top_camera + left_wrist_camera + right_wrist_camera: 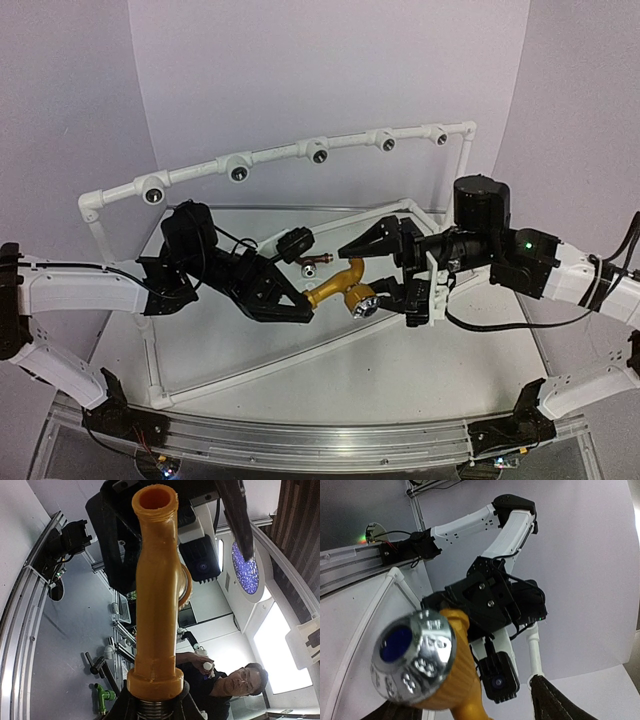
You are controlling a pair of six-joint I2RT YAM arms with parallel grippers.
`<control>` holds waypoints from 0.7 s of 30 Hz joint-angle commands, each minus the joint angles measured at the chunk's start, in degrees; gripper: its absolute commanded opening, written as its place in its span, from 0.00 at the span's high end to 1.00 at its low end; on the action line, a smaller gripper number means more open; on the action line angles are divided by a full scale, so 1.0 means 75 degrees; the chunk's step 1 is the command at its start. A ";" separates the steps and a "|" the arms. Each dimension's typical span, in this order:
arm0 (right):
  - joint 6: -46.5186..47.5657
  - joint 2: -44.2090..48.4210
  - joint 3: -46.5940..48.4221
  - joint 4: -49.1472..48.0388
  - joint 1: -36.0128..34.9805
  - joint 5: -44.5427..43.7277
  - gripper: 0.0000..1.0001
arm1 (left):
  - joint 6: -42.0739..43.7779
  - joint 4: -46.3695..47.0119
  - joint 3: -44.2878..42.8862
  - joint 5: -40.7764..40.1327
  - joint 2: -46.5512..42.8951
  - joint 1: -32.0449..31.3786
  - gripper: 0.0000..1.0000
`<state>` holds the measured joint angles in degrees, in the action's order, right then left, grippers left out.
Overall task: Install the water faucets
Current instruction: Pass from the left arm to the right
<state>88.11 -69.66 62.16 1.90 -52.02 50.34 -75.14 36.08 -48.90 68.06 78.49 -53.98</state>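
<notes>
The yellow-orange faucet [335, 285] is held in the air over the table, its silvery end [362, 305] toward the right arm. My left gripper [300, 300] is shut on its threaded end; in the left wrist view [155, 707] the faucet [157, 590] stands straight up out of the jaws. My right gripper [375, 270] is open, with one finger above and one below the silvery end. In the right wrist view [470, 710] that end [415, 655] fills the lower left. The dark reddish-brown faucet [315, 265] lies on the table just behind.
A white pipe frame [120, 195] runs along the back with several round sockets [238, 172] facing forward. Its side pipes [150, 350] slope down to the table at left and right. An aluminium rail [300, 445] lines the near edge.
</notes>
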 commanded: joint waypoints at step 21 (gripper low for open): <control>-0.0427 -0.0651 0.0670 0.0541 -0.0857 -0.0410 1.00 | -0.0222 0.0382 -0.0028 0.0064 -0.0018 -0.0064 0.89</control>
<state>95.20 -75.18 65.25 6.30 -57.69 49.12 -78.06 36.12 -48.93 72.42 79.05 -54.81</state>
